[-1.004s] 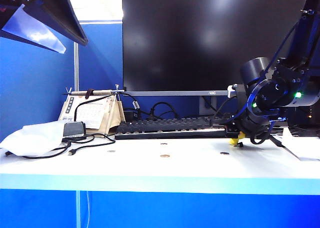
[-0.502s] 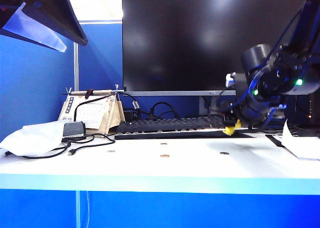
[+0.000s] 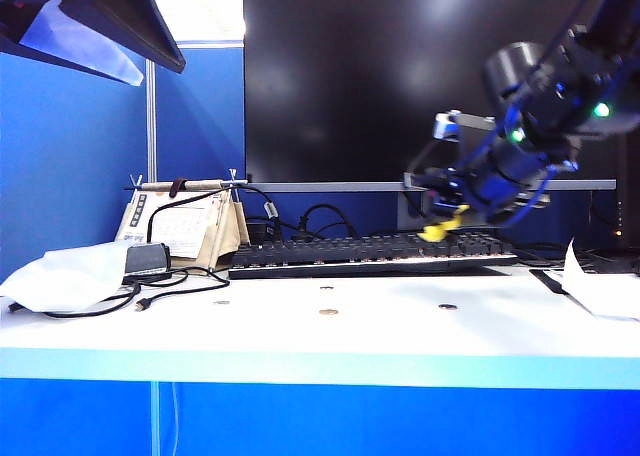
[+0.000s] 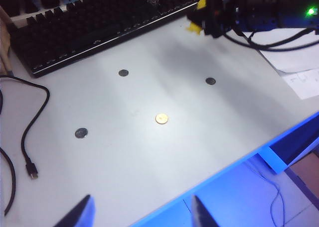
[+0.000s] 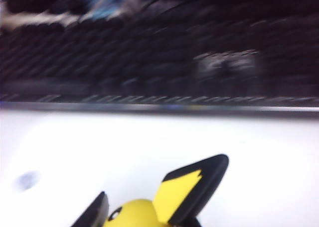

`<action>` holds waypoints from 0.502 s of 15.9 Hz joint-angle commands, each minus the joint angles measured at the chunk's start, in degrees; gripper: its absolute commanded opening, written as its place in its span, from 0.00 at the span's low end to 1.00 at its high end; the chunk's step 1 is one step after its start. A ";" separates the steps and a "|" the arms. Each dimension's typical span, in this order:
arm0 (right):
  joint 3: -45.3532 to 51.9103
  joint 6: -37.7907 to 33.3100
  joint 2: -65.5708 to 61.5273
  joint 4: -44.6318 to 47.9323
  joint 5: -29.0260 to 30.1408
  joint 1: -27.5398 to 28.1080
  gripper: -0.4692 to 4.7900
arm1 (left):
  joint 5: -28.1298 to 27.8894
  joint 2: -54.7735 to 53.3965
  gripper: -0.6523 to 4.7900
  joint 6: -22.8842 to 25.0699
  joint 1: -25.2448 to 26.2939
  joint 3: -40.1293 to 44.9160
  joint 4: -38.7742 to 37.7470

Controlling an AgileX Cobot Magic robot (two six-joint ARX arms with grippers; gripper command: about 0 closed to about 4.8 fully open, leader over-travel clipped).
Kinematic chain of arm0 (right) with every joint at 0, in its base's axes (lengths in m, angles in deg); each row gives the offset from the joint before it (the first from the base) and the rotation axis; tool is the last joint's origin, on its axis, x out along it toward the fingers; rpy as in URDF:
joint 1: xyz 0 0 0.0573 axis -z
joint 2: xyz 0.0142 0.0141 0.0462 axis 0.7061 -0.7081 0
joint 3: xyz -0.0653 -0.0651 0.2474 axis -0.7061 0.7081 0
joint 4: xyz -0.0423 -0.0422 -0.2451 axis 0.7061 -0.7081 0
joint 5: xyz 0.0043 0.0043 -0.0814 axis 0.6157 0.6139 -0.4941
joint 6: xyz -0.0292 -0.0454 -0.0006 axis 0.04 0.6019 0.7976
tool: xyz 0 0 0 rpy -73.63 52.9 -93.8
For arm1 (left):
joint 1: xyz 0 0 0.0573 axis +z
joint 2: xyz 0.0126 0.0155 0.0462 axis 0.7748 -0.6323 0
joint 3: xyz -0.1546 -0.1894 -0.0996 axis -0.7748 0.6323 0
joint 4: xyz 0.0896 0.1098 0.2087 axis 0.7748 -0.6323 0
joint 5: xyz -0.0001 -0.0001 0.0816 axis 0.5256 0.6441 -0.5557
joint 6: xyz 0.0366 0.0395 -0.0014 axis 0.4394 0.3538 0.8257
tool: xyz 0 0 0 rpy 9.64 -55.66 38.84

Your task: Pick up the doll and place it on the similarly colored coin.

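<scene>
Left hand (image 4: 138,214): only two dark fingertips show at the edge of the left wrist view, spread wide apart with nothing between them, hanging high above the near edge of the white counter (image 3: 300,341).

Far left of the counter: crumpled white bag (image 3: 60,276), a black cable (image 3: 160,288) trailing from it, and a beige desk calendar (image 3: 190,228) standing behind.

Centre: black keyboard (image 3: 370,254) along the back, large dark monitor (image 3: 420,76) behind it. In front of the keyboard lie small coins, well apart from one another. The coin (image 4: 161,119) of golden colour sits nearest the front edge, in the middle of the group, bare. Three duller grey coins (image 4: 123,72) lie around it.

Right of centre: right hand (image 3: 440,216) is raised off the counter, over the keyboard's right part, pinching the doll (image 3: 436,230). The yellow figure hangs at the fingertips, clear of the surface. Right wrist view is blurred, but shows the doll's yellow head and black-tipped ears close to the camera, counter and keyboard beyond.

Far right: white paper sheets (image 3: 600,291) on the counter edge. Nothing lies between the doll and the golden coin.
</scene>
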 commanded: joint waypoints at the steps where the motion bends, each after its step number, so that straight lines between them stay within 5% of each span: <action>1: -0.11 0.52 1.03 -3.08 3.98 -2.01 0.35 | -0.24 0.11 0.59 0.46 0.04 -0.37 1.09; 8: -0.07 1.38 1.11 -7.63 5.86 -13.70 0.35 | -1.03 0.11 0.59 0.46 0.04 -0.37 1.01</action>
